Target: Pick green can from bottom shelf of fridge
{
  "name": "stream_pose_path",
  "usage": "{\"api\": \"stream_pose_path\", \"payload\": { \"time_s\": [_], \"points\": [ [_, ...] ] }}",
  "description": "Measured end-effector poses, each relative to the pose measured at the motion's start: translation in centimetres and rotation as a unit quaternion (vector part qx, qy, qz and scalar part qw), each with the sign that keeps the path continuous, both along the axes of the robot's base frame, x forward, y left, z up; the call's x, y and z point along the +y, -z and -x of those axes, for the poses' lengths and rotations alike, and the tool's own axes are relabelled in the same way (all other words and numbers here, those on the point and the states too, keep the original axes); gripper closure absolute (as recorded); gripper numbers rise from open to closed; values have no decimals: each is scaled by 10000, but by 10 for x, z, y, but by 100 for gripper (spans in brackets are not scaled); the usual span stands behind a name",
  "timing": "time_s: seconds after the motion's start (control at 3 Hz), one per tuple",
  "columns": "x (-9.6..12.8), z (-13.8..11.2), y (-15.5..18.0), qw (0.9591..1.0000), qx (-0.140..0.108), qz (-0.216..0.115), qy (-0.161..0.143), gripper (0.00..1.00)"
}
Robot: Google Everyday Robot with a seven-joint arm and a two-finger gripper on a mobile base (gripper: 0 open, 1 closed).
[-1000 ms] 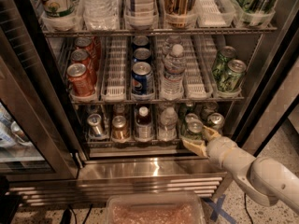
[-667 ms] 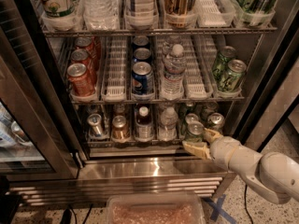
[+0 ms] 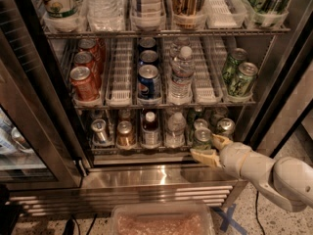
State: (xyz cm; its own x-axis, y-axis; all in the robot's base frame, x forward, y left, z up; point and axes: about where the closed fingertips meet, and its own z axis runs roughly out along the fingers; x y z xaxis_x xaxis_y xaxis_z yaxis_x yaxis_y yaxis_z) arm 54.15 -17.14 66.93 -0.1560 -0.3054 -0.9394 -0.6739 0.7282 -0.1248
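Gripper (image 3: 205, 148) sat at the right end of the bottom shelf's (image 3: 133, 151) front edge. Its fingers were closed, one on either side of the green can (image 3: 201, 137); contact not discernible. Can stood upright at that shelf's front. Versus 0.7 s earlier: gripper barely shifted, forearm slightly higher.

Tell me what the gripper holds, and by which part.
No hold can be made out: the closed cream two-finger gripper is at the base of the small dark green can.
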Motion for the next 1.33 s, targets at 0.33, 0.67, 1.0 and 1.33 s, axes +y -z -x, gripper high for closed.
{"api": "stream_pose_path", "payload": {
  "time_s": [0.33,0.67,1.0,1.33],
  "points": [
    [23,15,-18,9986,-65,-16,-530,100],
    [73,35,-63,9873,-350,6,-1550,100],
    [90,60,-67,9770,-269,-119,-2111,100],
    [90,60,-67,9770,-268,-119,-2114,100]
  ]
}}
